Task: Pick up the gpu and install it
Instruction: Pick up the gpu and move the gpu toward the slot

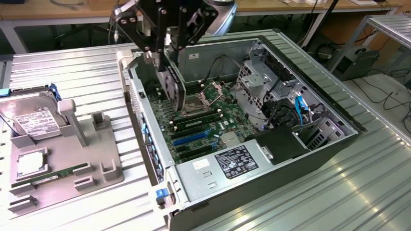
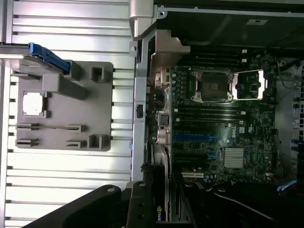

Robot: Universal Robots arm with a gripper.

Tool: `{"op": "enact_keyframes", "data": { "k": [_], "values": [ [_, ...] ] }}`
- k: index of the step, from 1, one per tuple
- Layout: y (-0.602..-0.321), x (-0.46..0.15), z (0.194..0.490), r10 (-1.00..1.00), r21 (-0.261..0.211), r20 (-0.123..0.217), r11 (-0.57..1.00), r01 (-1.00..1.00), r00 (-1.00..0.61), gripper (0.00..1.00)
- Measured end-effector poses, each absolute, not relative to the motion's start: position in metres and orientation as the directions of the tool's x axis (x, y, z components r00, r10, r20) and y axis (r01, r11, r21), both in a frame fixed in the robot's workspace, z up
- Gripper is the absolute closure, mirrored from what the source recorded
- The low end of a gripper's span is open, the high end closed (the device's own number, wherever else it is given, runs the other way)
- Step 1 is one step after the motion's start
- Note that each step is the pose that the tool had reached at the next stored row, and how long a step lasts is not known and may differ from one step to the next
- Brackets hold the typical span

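Black two-finger gripper sits top centre of the exterior view, above the open computer case; fingers are pinched on the upper edge of the gpu, a flat black card with a black fan face.

Gpu is held upright on edge; it hangs above the case opening in the upper-left part of the case, just beside the case's silver rear wall; its lower end is still well above the green motherboard.

In the wrist view the gpu shows edge-on with a small green logo; blue expansion slots on the motherboard look unoccupied.

Silver power supply with a black-and-white label sits at the lower centre of the case; silver drive cage at upper right.

Grey moulded parts tray lies on the ribbed metal table at the exterior view's left, well apart from the gripper; on it, a boxy silver hard drive with a white label at upper left, a square silver CPU chip below it, and a long narrow green RAM stick at lower left.
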State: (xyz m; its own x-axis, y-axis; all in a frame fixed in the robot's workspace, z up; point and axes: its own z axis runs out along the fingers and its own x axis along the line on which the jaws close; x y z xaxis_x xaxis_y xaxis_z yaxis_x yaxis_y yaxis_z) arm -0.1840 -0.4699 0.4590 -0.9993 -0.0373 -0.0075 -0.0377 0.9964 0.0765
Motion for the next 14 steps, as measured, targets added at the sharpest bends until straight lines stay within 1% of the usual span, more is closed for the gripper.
{"op": "enact_keyframes", "data": {
  "k": [6, 14],
  "values": [
    [-0.468, -0.149, 0.445, -0.037, 0.077, -0.005, 0.996, -0.038, -0.999, 0.74],
    [-0.457, -0.107, 0.428, -0.037, 0.077, -0.001, 0.996, -0.037, -0.999, 0.74]
  ]
}}
